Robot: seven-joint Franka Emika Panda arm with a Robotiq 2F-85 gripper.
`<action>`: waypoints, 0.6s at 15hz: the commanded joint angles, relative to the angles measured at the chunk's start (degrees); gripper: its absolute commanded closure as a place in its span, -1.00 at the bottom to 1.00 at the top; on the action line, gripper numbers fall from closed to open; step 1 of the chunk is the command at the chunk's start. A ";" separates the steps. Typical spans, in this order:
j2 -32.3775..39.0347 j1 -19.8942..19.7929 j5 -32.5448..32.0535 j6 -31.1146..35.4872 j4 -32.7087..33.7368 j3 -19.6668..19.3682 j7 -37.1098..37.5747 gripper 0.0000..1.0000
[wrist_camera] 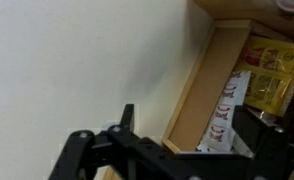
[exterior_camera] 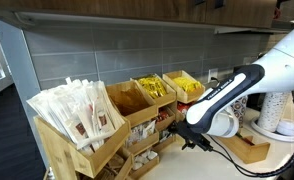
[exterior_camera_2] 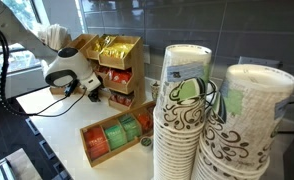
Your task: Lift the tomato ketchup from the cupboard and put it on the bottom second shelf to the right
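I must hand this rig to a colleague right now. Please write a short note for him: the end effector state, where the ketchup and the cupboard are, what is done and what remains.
End effector: looks open in the wrist view, with nothing seen between the fingers. It is low, at the front of the cupboard.
Tomato ketchup: red sachets lie in a middle-tier bin of the cupboard.
Done: no sachet is lifted yet.
Left: grasp one red sachet, lift it out, and put it in the bottom tier, second bin to the right.
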 commanded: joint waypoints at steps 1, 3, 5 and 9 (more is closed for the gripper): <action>1.03 -7.35 3.52 0.21 -0.73 6.89 -9.53 -1.00; 1.52 -11.75 4.23 0.37 -0.93 11.03 -14.39 -1.00; 2.13 -16.69 4.17 0.71 -1.27 15.68 -18.48 -1.00; 2.52 -27.06 1.96 0.66 -3.10 24.63 -23.03 -1.00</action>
